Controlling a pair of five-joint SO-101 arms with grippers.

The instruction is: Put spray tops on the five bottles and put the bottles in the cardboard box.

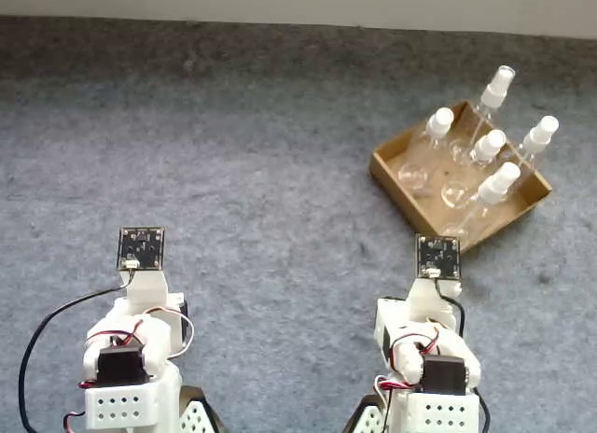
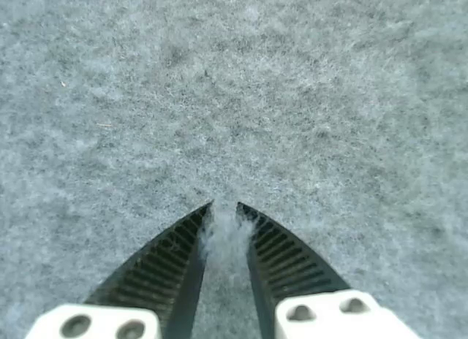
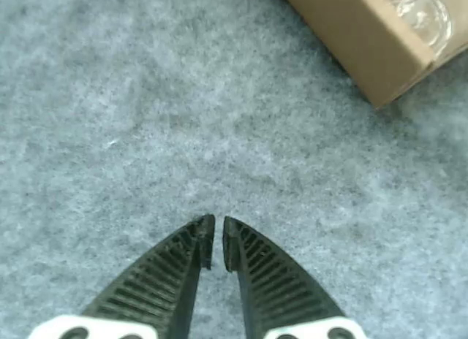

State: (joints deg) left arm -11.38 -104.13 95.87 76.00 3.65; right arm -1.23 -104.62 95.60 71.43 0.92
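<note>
Standing upright in the cardboard box point(image 1: 390, 170), five bottles point(image 1: 489, 146) each carry a white spray top point(image 1: 438, 123). They crowd together, their clear bodies leaning a little in different directions. The box sits at an angle on the grey felt-covered counter point(image 1: 261, 172), on the right arm's side and toward the far edge.

The right arm point(image 1: 434, 330) rests at the near edge. Its jaws are drawn almost together with only a thin slit between the tips, and they grip nothing. They point at bare felt just short of the box. In the right wrist view a corner of the box point(image 3: 351, 32) lies beyond the jaw tips and off to one side, clearly apart from them. The round base of one bottle point(image 3: 420, 6) shows through above the box wall.

The left arm point(image 1: 140, 302) rests at the near edge too, well apart from the box. Its jaws are all but closed on nothing, with a narrow gap between the tips over bare felt.
</note>
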